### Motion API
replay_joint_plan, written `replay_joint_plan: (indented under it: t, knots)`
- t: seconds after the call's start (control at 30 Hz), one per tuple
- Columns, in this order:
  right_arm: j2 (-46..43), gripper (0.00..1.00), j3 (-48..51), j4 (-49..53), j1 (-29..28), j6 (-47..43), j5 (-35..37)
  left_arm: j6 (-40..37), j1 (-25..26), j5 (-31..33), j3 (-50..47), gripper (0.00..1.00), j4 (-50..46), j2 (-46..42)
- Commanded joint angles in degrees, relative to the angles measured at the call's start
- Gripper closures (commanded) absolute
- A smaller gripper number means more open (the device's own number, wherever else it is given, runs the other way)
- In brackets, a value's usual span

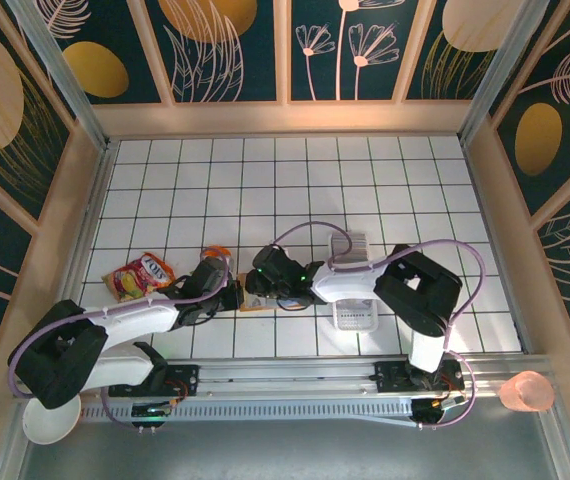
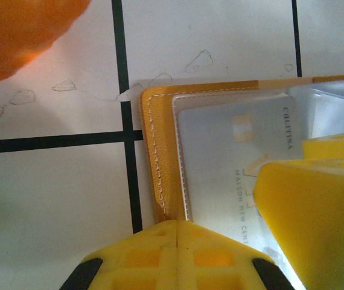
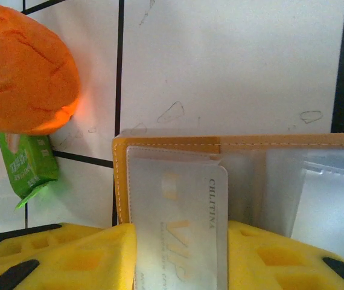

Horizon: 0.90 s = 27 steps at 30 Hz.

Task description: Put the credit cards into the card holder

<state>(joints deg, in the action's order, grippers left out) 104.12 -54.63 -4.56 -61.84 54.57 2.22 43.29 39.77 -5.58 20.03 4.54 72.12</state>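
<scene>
The tan card holder [image 2: 160, 157] lies open on the white tiles, its clear sleeves [image 3: 262, 181] facing up. My left gripper [image 2: 178, 228] is shut on the holder's stitched left edge. A pale grey credit card [image 3: 178, 217] marked VIP is between the yellow fingers [image 3: 93, 254] of my right gripper [image 3: 178, 254], and its top end lies inside the leftmost sleeve. In the left wrist view the same card [image 2: 226, 151] shows under the plastic, beside a right fingertip [image 2: 311, 229]. From above, both grippers [image 1: 233, 295] [image 1: 257, 284] meet over the holder [image 1: 257, 306].
A long clear tray [image 1: 357, 318] sits under the right arm, with striped card edges [image 1: 349, 243] at its far end. A red-yellow snack packet [image 1: 140, 275] lies to the left. An orange lump [image 3: 21, 72] and a green packet [image 3: 27, 166] lie beside the holder.
</scene>
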Motion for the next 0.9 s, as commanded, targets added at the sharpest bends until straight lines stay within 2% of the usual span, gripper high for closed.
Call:
replay_joint_plan:
  t: [0.0, 0.23, 0.3, 0.4, 0.53, 0.73, 0.87]
  knots:
    - [0.3, 0.58, -2.8, 2.9, -1.0, 1.4, 2.5, -0.1, 0.7, -3.7, -1.4, 0.95, -2.1, 1.5]
    - [-4.4, 0.53, -2.8, 11.2, -0.7, 1.2, 9.7, -0.1, 0.7, -0.3, -1.0, 0.92, -3.8, -0.1]
    - [-5.6, 0.44, -3.5, 14.0, -0.8, 1.6, 11.7, -1.0, 0.7, 0.7, -0.2, 0.90, -5.2, -0.3]
    - [-7.2, 0.43, -3.6, 17.4, -0.7, 2.3, 14.1, -1.5, 0.7, 1.1, 1.1, 0.86, -6.8, -0.9]
    - [-8.8, 0.45, -1.9, 17.8, -1.2, 4.4, 13.8, -0.9, 0.7, -0.3, 1.5, 0.75, -6.6, -3.6]
    - [-8.7, 0.59, 1.0, 17.0, -2.1, 7.3, 12.4, 1.2, 0.7, 0.9, 2.1, 0.70, -6.9, -5.9]
    - [-8.9, 0.60, 1.4, 19.7, -3.3, 9.2, 13.0, 1.2, 0.7, 2.4, 3.1, 0.67, -7.8, -4.2]
